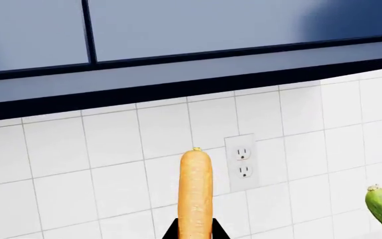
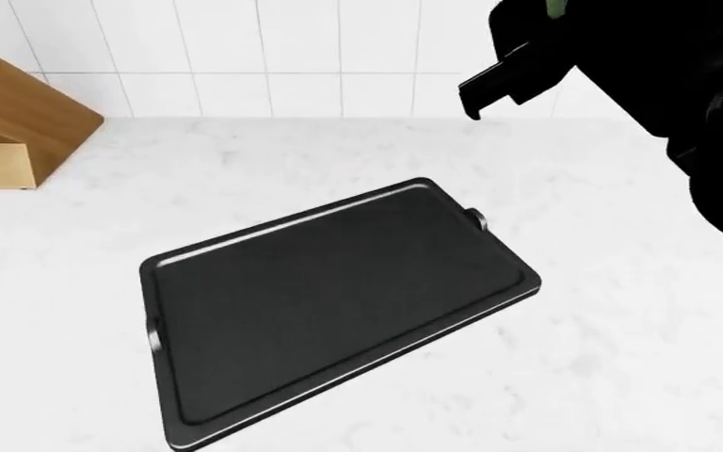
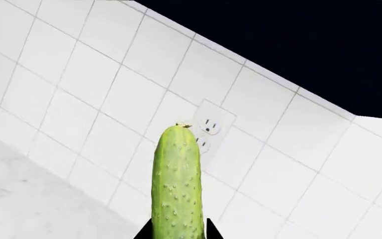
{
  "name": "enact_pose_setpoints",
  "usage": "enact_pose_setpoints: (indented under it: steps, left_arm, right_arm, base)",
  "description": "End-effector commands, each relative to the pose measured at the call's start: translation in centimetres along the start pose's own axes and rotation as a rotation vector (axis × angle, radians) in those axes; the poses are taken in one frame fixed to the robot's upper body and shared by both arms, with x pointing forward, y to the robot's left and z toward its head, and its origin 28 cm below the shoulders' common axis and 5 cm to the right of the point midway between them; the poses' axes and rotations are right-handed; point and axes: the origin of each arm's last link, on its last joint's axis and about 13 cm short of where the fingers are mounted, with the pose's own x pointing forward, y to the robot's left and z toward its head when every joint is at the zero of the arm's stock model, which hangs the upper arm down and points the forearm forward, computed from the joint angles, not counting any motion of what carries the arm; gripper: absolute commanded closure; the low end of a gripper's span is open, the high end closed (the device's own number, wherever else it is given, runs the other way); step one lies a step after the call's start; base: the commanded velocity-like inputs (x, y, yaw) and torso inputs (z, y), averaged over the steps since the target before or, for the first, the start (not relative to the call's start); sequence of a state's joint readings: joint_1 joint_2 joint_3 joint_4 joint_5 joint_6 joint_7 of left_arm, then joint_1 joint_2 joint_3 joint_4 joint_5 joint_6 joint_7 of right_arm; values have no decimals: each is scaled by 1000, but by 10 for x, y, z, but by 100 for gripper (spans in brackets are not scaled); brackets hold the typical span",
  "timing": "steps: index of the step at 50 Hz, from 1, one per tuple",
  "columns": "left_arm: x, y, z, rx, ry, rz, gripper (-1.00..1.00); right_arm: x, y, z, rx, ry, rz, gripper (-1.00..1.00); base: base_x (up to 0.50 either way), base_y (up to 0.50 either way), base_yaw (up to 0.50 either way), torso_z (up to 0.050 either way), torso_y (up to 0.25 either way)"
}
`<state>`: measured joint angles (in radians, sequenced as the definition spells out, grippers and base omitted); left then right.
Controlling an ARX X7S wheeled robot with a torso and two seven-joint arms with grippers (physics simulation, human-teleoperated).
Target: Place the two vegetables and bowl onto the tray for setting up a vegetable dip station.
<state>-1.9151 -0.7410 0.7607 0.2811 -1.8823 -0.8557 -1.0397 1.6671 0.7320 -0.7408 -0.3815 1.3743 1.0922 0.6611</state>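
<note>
In our left gripper [image 1: 195, 234] the jaws clamp the carrot [image 1: 195, 191]; our right gripper [image 3: 176, 234] likewise grips the cucumber [image 3: 176, 186] (both raised before the tiled wall [image 1: 78, 159]). The tray [image 2: 336, 301] lies bare on the counter [image 2: 613, 367].
</note>
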Motion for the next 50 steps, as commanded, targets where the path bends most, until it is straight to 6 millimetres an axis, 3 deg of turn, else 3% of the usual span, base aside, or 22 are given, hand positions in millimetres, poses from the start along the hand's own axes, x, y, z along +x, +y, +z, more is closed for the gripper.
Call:
enact_pose_setpoints:
  steps: [1, 11, 17, 39, 50]
  left_arm:
    - [0, 0, 1, -3, -5, 3, 100]
    - [-1, 2, 3, -3, -10, 15, 100]
    - [0, 2, 1, -2, -8, 14, 100]
    - [0, 1, 0, 0, -5, 11, 100]
    - [0, 1, 1, 0, -6, 9, 100]
  right_arm:
    - [5, 7, -17, 128, 45, 63, 100]
    - [4, 10, -20, 324, 58, 144, 100]
    - [8, 10, -8, 323, 169, 301, 100]
    - [5, -2, 16, 346, 477, 403, 100]
    - [19, 0, 14, 290, 623, 440, 100]
  base:
    - [0, 0, 0, 0, 0]
    - [0, 0, 0, 0, 0]
    - [0, 0, 0, 0, 1]
    - [0, 0, 0, 0, 0]
    - [0, 0, 0, 0, 1]
